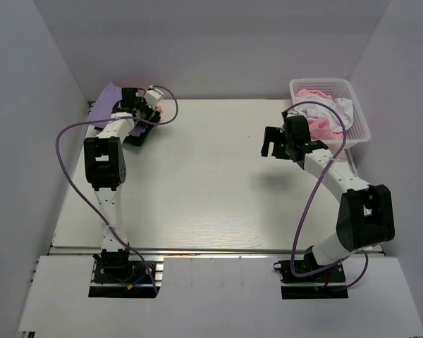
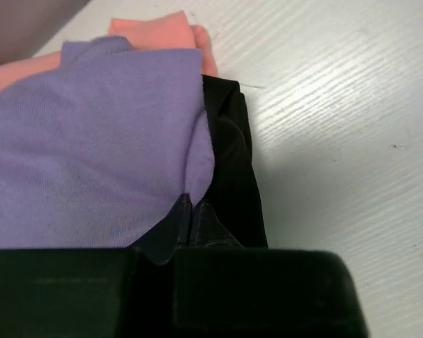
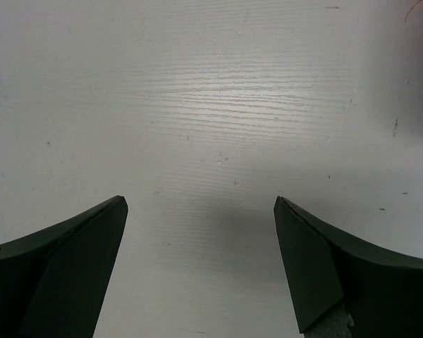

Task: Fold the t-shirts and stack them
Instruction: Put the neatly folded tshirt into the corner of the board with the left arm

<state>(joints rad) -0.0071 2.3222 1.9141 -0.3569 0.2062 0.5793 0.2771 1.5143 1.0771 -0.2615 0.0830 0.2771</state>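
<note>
Left gripper (image 2: 192, 210): jaws clamped on soft lavender-purple cloth t-shirt (image 2: 92, 155), far left of white plastic lattice basket (image 1: 323, 82). Right gripper (image 3: 201, 204): jaws apart, just left of basket.

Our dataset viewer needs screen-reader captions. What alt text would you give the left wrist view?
The left gripper is shut on the corner of a purple t-shirt, which lies over a black t-shirt and a salmon-pink t-shirt. The white wood-grain table fills the right side.
</note>
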